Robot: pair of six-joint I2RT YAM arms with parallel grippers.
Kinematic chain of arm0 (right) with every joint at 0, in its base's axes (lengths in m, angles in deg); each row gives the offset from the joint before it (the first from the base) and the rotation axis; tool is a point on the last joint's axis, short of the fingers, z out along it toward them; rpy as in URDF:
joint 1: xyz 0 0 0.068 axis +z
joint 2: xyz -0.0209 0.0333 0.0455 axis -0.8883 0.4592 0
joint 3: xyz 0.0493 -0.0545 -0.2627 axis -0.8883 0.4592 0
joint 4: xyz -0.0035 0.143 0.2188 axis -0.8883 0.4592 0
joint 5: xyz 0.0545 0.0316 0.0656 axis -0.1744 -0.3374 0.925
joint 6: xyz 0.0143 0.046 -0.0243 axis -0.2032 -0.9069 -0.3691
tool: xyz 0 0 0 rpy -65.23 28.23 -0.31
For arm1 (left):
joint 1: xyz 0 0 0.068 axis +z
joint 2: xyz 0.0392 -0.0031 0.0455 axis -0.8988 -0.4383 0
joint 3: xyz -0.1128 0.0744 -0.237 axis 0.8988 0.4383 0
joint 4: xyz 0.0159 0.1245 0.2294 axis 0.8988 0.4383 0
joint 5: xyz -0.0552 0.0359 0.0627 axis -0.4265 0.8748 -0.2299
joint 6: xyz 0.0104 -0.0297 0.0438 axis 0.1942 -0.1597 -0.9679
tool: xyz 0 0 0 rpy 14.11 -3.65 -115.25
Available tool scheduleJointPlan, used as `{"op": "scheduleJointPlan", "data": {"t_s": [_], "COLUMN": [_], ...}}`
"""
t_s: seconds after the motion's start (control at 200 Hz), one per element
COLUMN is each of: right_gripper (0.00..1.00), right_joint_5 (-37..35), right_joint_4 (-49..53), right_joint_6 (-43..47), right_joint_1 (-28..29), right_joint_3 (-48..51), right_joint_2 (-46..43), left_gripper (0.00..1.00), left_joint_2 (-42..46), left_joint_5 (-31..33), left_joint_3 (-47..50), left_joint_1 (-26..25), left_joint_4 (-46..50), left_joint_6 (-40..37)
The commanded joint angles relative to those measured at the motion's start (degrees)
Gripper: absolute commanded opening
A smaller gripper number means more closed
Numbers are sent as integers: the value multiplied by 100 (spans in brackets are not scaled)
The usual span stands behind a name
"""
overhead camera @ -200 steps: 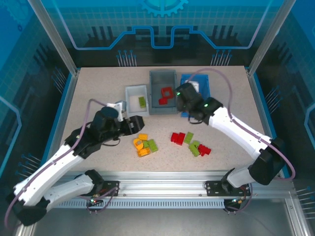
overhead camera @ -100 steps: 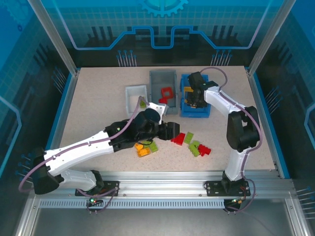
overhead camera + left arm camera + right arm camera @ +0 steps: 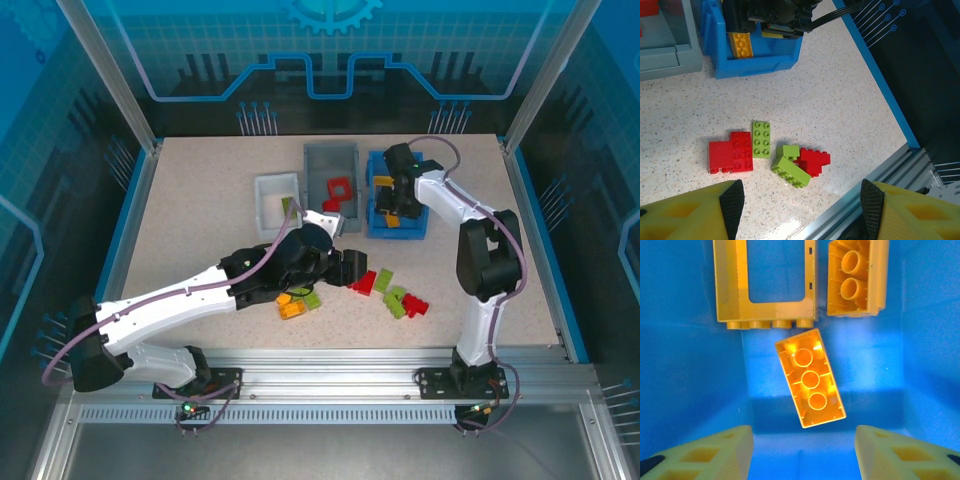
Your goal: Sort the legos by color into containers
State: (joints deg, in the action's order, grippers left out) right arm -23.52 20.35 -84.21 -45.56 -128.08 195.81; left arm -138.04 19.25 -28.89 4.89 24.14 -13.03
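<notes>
Flanking a seemingly loose orange brick [image 3: 810,385], right fingers [image 3: 700,452] stand parted.

Tabletop [image 3: 200,220]: matt, speckled, stone-like. Blue bin [image 3: 765,50], at 1 o'clock on it: smooth, glossy moulded plastic. Orange-yellow brick [image 3: 810,385] inside: shiny plastic, catching the light. Loose red and green legos [image 3: 761,140]: glossy plastic. Frame rail [image 3: 330,385], at 6 o'clock: brushed metal.

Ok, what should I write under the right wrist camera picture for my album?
Right gripper, open, over the blue bin with an orange-yellow frame and two orange-yellow bricks inside.
</notes>
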Motion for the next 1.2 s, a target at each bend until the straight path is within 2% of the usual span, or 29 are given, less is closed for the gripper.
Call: {"op": "scheduleJointPlan", "data": {"t_s": [0.0, 0.165, 0.27, 0.39, 0.545, 0.67, 0.78, 0.92, 1.08, 1.19], "right_gripper": [56, 55, 54, 54, 55, 55, 55, 55, 55, 55], "right_joint_5": [-103, -549, -831, -1098, -1105, -1072, -1235, -1572, -1869, -1970], "right_joint_4": [209, 288, 266, -14, -76, 339, 1122, 1905, 2086, 1933], "right_joint_6": [52, 60, 16, -64, -480, -1202, -1980, -2396, -2277, -2171], "right_joint_1": [48, 325, 617, 1251, 2281, 2933, 3235, 3296, 3299, 3303], "right_joint_3": [-185, -102, 293, 1381, 3030, 4149, 4550, 4357, 4011, 3823], "right_joint_2": [-702, -1687, -2510, -3697, -5265, -6368, -7065, -7476, -7137, -7004], "left_gripper": [66, 67, 65, 63, 63, 63, 60, 60, 62, 63], "left_joint_2": [1, 18, -67, -345, -915, -1296, -1640, -2067, -2327, -2862], "left_joint_5": [226, 349, 305, 129, -246, -630, -1088, -1299, -1504, -1646], "left_joint_3": [43, 38, 80, 172, 151, 74, -61, -180, -260, -872], "left_joint_1": [-46, -38, -38, -38, 0, 75, 45, -87, -193, -369], "left_joint_4": [295, 581, 701, 725, 733, 710, 602, 675, 556, 675], "left_joint_6": [-66, -128, -170, -163, -184, -166, -144, 273, 1118, 1493]}}
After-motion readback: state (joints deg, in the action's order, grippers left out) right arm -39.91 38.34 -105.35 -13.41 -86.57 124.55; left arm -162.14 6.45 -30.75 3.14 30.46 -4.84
